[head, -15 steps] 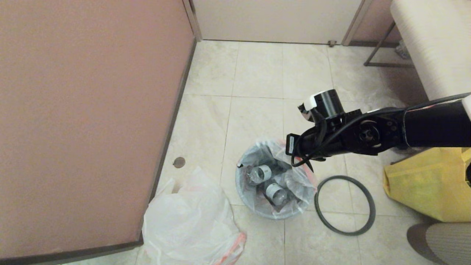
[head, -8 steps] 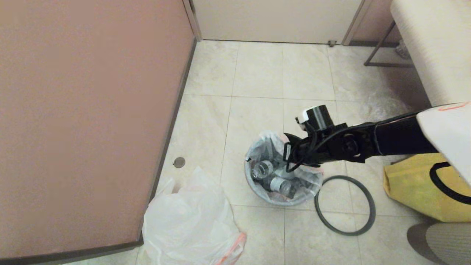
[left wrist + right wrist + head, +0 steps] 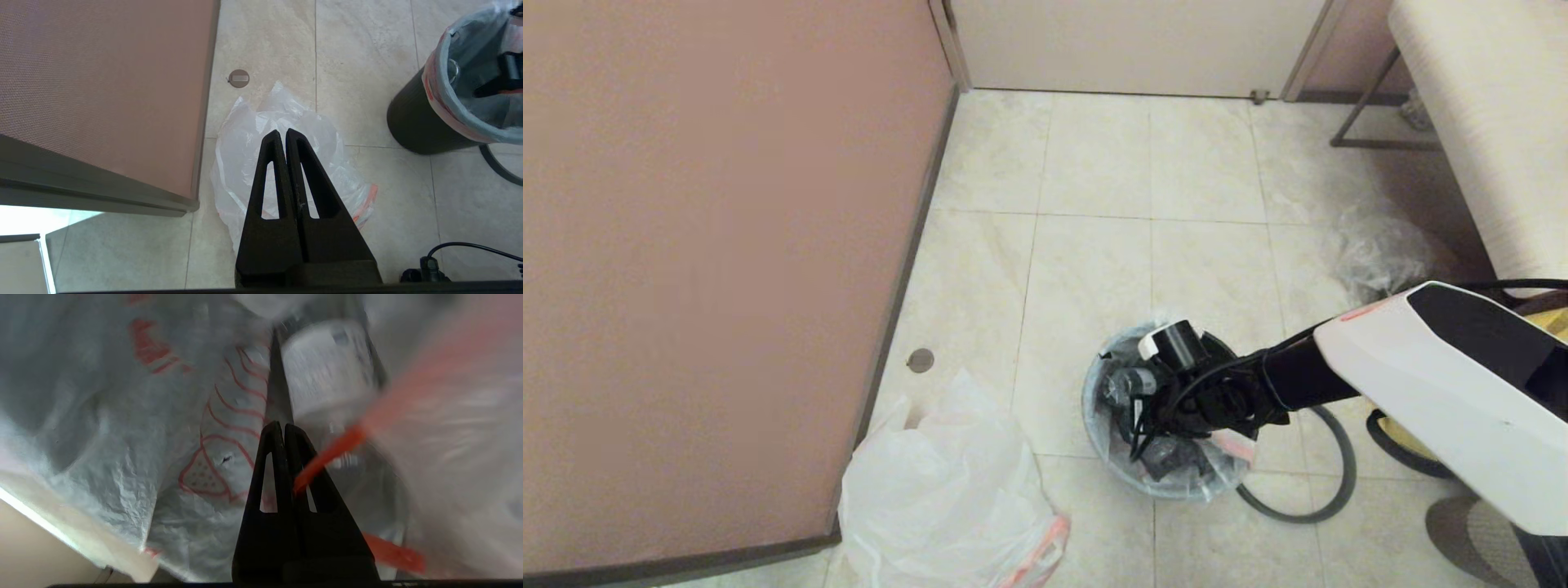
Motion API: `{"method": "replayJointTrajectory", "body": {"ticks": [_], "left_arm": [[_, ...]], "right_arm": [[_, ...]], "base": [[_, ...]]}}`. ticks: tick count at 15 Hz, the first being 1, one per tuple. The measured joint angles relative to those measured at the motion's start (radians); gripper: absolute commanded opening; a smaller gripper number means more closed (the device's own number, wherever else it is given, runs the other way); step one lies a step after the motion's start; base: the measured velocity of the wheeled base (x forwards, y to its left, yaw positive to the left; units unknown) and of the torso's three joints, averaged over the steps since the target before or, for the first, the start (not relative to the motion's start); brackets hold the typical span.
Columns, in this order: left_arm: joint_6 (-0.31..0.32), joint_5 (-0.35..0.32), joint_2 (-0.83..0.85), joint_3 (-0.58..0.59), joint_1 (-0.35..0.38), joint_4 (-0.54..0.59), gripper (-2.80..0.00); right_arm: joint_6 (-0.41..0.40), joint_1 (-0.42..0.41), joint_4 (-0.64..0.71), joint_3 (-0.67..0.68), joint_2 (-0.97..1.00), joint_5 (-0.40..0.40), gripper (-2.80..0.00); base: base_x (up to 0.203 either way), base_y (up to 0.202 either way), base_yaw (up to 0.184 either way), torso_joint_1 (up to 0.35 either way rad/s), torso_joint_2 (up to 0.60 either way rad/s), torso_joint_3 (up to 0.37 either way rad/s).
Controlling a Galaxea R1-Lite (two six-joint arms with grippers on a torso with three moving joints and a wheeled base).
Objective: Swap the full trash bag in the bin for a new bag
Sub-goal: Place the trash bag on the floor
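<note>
The black bin point(image 3: 412, 122) stands on the tiled floor, lined with the full trash bag point(image 3: 1176, 482), whose pale rim folds over the top. My right gripper point(image 3: 284, 426) reaches down inside the bag, shut, with the bag's orange band point(image 3: 327, 453) coming out from between its fingers. A white-labelled bottle point(image 3: 327, 367) lies just beyond the tips. The new bag point(image 3: 939, 490) lies crumpled on the floor to the left of the bin. My left gripper point(image 3: 282, 132) hovers above the new bag point(image 3: 245, 163), shut and empty.
The grey hoop point(image 3: 1307, 510) lies on the floor right of the bin, partly under my right arm. A brown panel point(image 3: 711, 269) fills the left. A clear crinkled bag point(image 3: 1380, 249) and a bench point(image 3: 1478, 122) are at the right. A floor drain point(image 3: 920, 360) is near the panel.
My right arm has dropped from above the bin down into the bag. The bin has slid a little to the right. The new bag and the hoop have not moved.
</note>
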Motion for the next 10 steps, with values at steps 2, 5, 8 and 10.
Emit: {"method": "replayJointTrajectory", "body": {"ticks": [2,5,8,10], "left_arm": [[0.0,0.0,0.0,0.0,0.0,0.0,-2.8],[0.0,0.0,0.0,0.0,0.0,0.0,-2.8],[0.0,-0.001,0.0,0.0,0.0,0.0,-2.8],[0.0,-0.001,0.0,0.0,0.0,0.0,-2.8]], "right_arm": [[-0.001,0.006,0.031,-0.079,0.041,-0.013,-2.8],[-0.002,0.007,0.118,-0.213,0.091,-0.025,-2.8],[-0.004,0.007,0.179,-0.302,0.116,-0.026,-2.8],[-0.003,0.007,0.196,-0.31,0.094,-0.025,-2.8]], "base": [[0.0,0.0,0.0,0.0,0.0,0.0],[0.0,0.0,0.0,0.0,0.0,0.0],[0.0,0.0,0.0,0.0,0.0,0.0],[0.0,0.0,0.0,0.0,0.0,0.0]]}}
